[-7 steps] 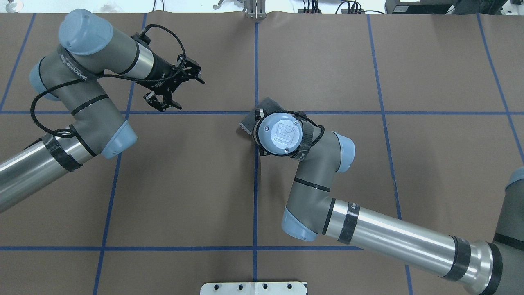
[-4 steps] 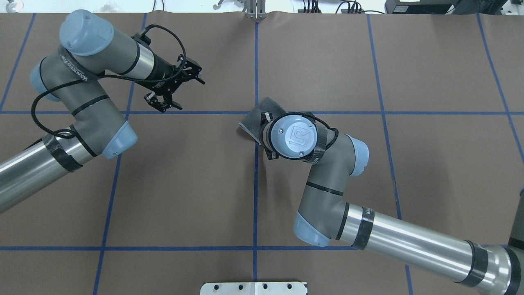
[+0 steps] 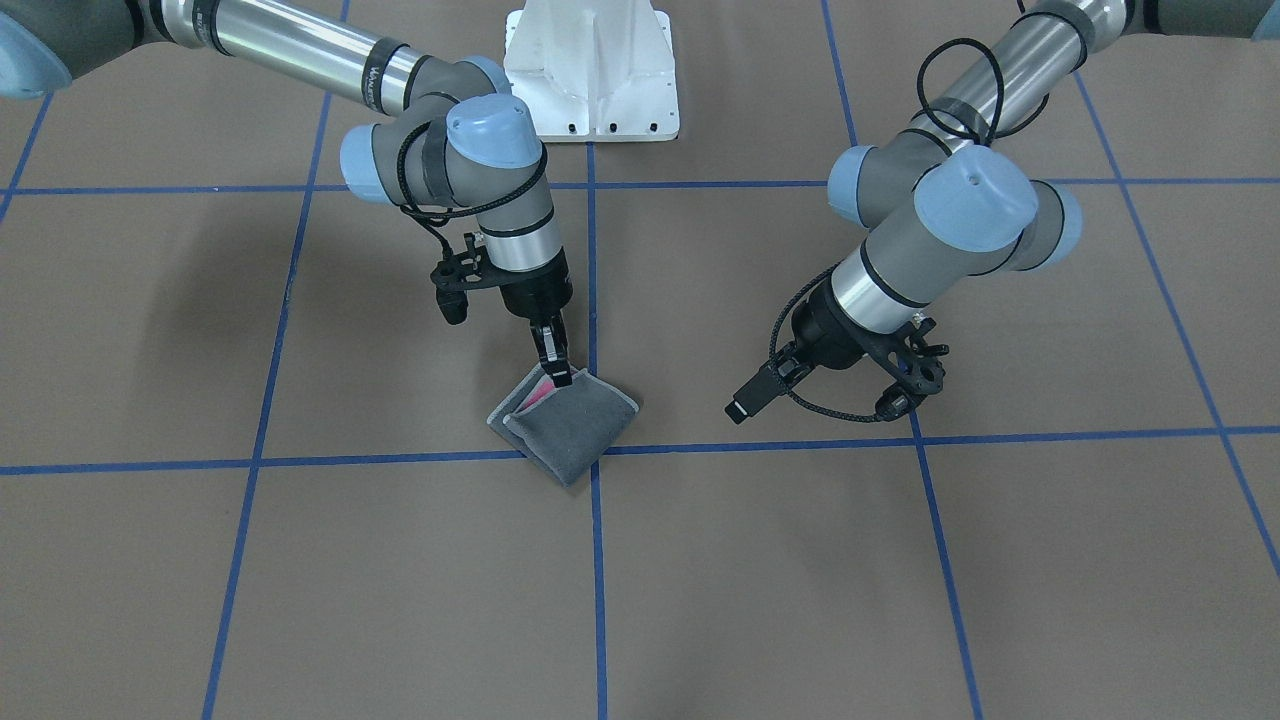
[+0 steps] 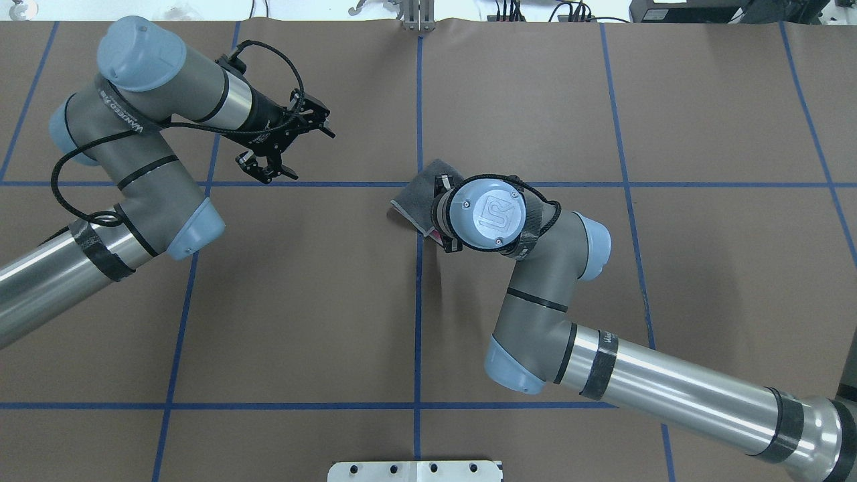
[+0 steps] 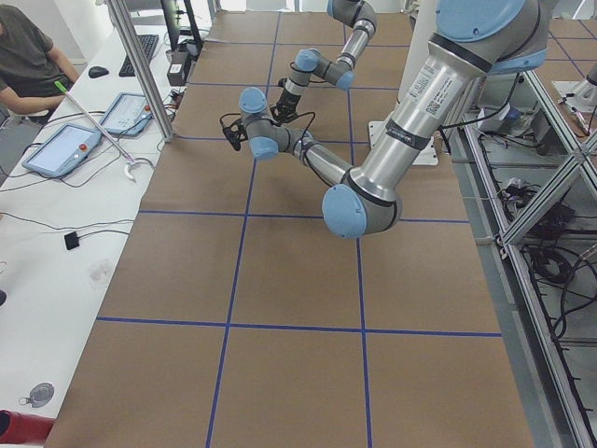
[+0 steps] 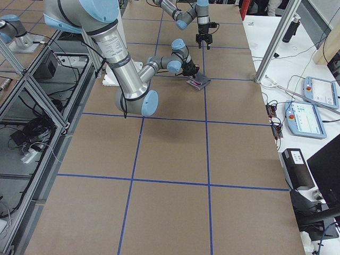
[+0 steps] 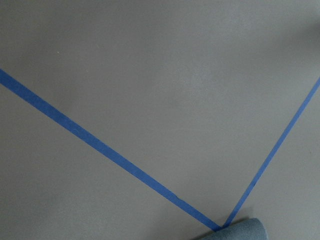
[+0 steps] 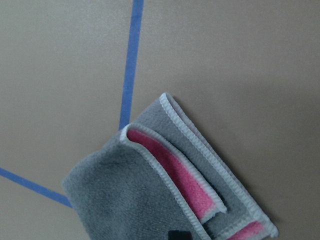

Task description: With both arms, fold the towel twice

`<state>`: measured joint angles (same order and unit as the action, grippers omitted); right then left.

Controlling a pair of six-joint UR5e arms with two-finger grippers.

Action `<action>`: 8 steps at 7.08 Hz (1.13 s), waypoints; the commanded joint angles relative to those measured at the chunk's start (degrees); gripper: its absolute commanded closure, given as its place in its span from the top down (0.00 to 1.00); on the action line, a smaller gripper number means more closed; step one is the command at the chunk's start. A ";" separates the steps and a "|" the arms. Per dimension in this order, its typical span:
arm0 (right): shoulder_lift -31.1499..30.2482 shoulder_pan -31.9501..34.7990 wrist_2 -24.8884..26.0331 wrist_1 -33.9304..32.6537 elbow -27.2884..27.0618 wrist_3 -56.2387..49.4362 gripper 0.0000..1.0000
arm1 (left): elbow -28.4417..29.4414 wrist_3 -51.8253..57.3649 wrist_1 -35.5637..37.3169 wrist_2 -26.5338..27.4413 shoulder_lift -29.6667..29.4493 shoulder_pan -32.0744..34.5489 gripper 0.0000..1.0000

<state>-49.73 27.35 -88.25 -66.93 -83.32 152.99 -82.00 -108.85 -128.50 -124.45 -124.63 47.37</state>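
The towel [image 3: 572,428] lies folded small near the table's middle, dark grey outside, with pink showing under its raised top layer. It also shows in the overhead view [image 4: 416,198] and in the right wrist view [image 8: 145,200]. My right gripper [image 3: 560,376] slants down onto the towel's robot-side corner. Its fingers look closed, pinching the top layer's edge. In the overhead view the right wrist hides this gripper and part of the towel. My left gripper [image 4: 312,154] is open and empty, held above bare table well to the left of the towel; it also shows in the front view [image 3: 912,382].
The brown table cover carries a grid of blue tape lines [image 4: 418,321]. The white bolted pedestal [image 3: 590,80] stands at the robot's edge. A metal post [image 4: 418,17] stands at the far edge. A side bench holds tablets [image 6: 313,90].
My right wrist has swung to the overhead view's right, uncovering more of the towel. The towel has stayed in place. The left arm has not moved.
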 commanded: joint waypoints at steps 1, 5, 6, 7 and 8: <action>-0.01 0.25 0.01 0.13 0.18 0.03 0.45 | 0.00 -0.05 0.00 0.09 0.00 0.00 1.00; -1.93 6.20 -8.89 0.14 -1.74 -9.74 0.47 | -1.04 0.65 0.00 0.09 0.00 1.31 1.00; -6.65 8.84 -11.48 0.05 -7.41 -12.95 0.54 | -1.58 3.44 0.00 0.17 0.09 2.01 1.00; -11.22 11.13 -13.33 -0.04 -12.52 -17.07 1.00 | -3.93 9.82 0.00 0.09 2.87 4.28 1.00; -16.75 12.63 -14.83 -0.04 -17.01 -21.11 1.00 | -7.52 18.59 0.00 0.00 8.64 6.13 1.00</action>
<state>-60.46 37.79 -100.91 -66.93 -94.83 136.69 -86.05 -98.99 -128.49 -124.37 -121.14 51.34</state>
